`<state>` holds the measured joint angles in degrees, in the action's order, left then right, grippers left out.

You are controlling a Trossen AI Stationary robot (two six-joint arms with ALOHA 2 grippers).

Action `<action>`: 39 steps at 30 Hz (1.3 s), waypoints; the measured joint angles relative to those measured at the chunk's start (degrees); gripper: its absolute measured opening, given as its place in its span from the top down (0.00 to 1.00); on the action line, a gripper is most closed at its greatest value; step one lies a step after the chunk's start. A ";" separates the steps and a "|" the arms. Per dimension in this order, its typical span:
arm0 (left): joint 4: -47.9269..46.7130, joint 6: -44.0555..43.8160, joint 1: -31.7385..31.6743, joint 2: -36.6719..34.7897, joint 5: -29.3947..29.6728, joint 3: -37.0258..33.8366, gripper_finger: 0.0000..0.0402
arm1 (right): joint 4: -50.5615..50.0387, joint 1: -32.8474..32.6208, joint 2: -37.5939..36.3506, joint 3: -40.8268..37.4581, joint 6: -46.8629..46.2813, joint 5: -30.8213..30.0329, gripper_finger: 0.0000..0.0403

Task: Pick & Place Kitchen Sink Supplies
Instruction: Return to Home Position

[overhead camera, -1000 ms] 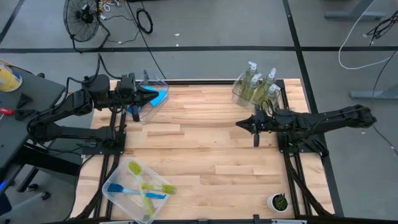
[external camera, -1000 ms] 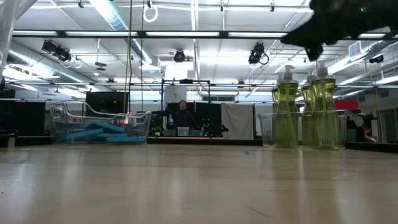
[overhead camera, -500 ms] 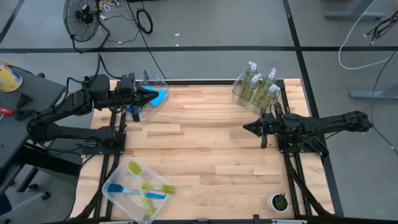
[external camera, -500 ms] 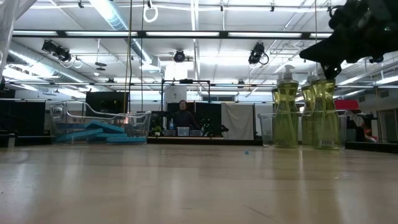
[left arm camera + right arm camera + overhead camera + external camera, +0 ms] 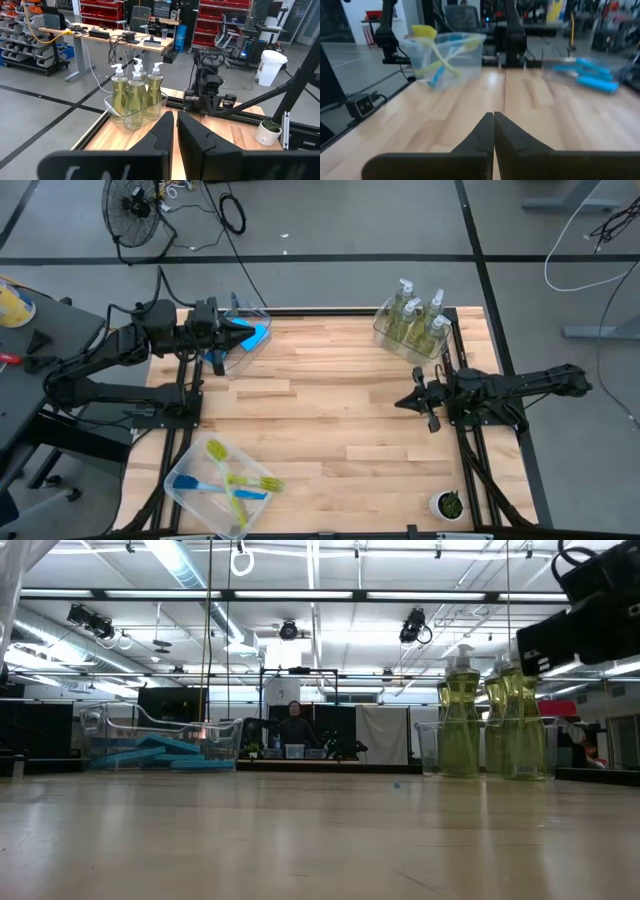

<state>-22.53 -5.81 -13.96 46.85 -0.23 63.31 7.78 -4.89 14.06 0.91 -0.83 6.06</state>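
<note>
Four clear pump bottles of yellow-green soap point(image 5: 412, 320) stand in a clear bin at the far right. Flat blue sponges point(image 5: 257, 336) lie in a clear bin at the far left. Yellow-green and blue dish brushes point(image 5: 232, 479) lie in a clear bin at the near left. My left gripper point(image 5: 246, 330) hovers shut over the sponge bin, holding nothing; its own view shows its fingers point(image 5: 165, 131) together. My right gripper point(image 5: 401, 402) is shut and empty, near the table's right edge and nearer than the soap bin, pointing level across the table point(image 5: 493, 118).
A small white pot with a green plant point(image 5: 448, 503) stands at the near right corner. The middle of the wooden table point(image 5: 320, 420) is bare. In the low view the soap bottles point(image 5: 485, 725) stand at the right and the sponge bin point(image 5: 160, 745) at the left.
My right gripper has sunk and drawn back toward the table's right edge, a little toward the near edge, rolling slightly. It stays shut and empty. Nothing on the table has moved.
</note>
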 joint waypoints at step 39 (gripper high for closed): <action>0.00 -0.02 0.00 0.02 0.00 0.00 0.93 | -7.37 0.07 -13.79 0.00 7.33 -5.59 0.97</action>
<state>-22.53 -5.82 -13.96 46.87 -0.23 63.31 0.40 -4.82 0.27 0.91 6.50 0.47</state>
